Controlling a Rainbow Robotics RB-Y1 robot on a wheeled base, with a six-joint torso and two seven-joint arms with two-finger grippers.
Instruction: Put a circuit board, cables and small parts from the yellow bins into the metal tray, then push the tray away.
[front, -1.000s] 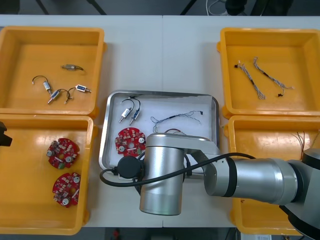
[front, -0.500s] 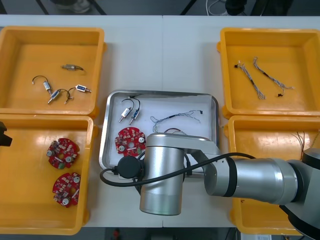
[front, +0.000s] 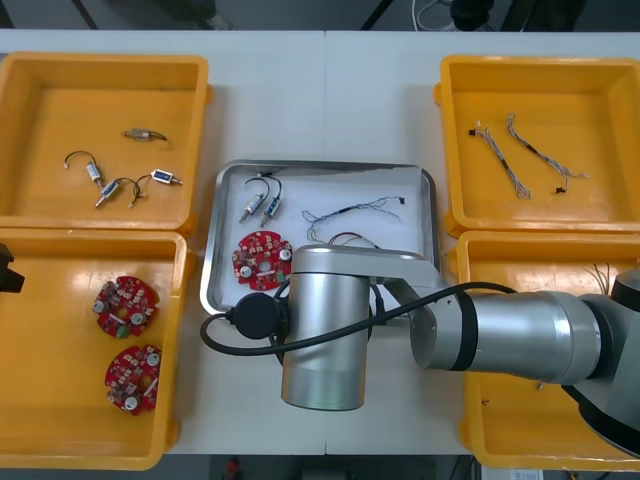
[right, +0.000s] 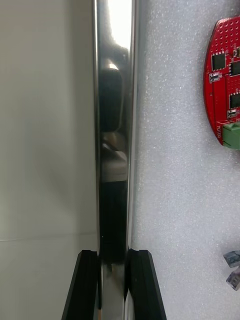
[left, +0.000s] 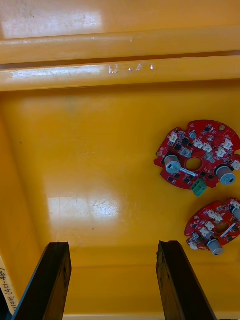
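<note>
The metal tray (front: 432, 205), white inside, holds a red circuit board (front: 262, 260), small metal parts (front: 258, 205), a thin twisted cable (front: 355, 212) and a red and yellow cable (front: 345, 238). My right arm (front: 322, 340) covers the tray's near edge. In the right wrist view my right gripper (right: 114, 252) is shut on the tray's shiny rim (right: 114, 100), one finger on each side of it, and the circuit board (right: 225, 110) lies inside. My left gripper (left: 112, 245) hangs open over the near left yellow bin (left: 100, 175), short of two red circuit boards (left: 197, 155).
The far left yellow bin (front: 30, 190) holds several small metal parts (front: 120, 170). Cables (front: 520, 150) lie in the far right bin (front: 610, 200). The near right bin (front: 560, 265) sits under my right arm. Bare table stretches beyond the tray.
The tray has slid away from me, towards the table's far side, with my right arm following it. The left arm has not moved.
</note>
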